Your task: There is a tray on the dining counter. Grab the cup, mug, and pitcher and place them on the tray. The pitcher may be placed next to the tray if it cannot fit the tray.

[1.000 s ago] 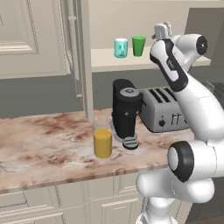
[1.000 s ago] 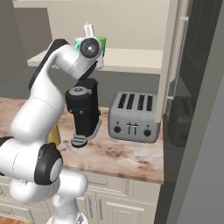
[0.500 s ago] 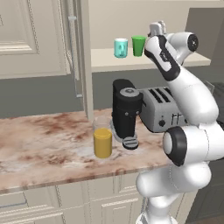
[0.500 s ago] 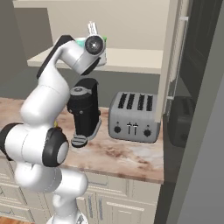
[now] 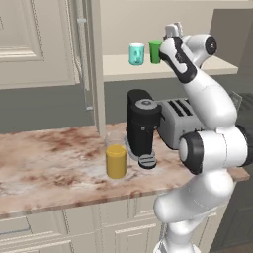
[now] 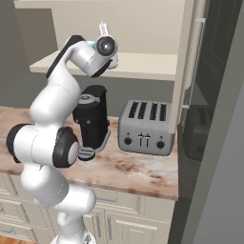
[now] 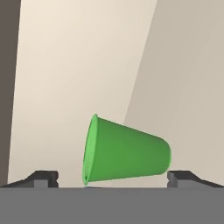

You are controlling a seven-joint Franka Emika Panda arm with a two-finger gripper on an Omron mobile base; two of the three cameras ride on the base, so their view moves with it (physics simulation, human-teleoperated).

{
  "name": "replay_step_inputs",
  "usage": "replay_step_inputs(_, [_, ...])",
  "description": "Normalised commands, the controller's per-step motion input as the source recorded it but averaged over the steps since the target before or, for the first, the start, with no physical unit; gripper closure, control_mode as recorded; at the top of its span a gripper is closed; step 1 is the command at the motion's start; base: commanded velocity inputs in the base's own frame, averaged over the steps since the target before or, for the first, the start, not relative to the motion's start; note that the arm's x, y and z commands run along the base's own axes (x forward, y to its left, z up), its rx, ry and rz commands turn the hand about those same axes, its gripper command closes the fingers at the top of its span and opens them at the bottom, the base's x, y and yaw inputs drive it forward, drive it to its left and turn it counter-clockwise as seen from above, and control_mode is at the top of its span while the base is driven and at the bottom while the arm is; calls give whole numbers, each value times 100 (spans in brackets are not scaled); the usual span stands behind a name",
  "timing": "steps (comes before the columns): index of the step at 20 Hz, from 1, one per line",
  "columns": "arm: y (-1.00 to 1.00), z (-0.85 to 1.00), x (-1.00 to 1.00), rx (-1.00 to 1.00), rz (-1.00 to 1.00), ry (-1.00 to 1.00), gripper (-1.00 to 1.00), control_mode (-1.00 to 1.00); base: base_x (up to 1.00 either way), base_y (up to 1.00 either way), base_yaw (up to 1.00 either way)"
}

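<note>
On the high shelf (image 5: 148, 71), the green cup (image 5: 155, 51) stands right of the teal mug (image 5: 136, 54). Gripper (image 7: 112, 178) wide open, holds nothing, cup still ahead of fingertips. Reach step; next: close on cup.

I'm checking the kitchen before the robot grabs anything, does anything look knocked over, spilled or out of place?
Nothing stands out. The green cup and the teal mug stand upright, side by side on the shelf. The pitcher stands upright on the marbled worktop beside the coffee machine, with no spill showing. The cup looks sideways in the hand view because the camera is rolled.
</note>
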Motion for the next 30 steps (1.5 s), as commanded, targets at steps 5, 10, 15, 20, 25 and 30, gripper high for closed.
replay_step_inputs(5, [0, 0, 25, 0, 0, 4, -100, -100, 0, 0, 0])
replay_step_inputs(10, [0, -1, 23, 0, 0, 6, -100, -100, 0, 0, 0])
replay_step_inputs(15, [0, 0, 21, 0, 0, 3, -100, -100, 0, 0, 0])
replay_step_inputs(20, [0, 0, 24, 0, 0, 1, -100, -100, 0, 0, 0])
replay_step_inputs(25, [0, -4, 19, 0, 0, 2, -100, -100, 0, 0, 0])
replay_step_inputs(30, [0, -2, 16, 0, 0, 2, -100, -100, 0, 0, 0])
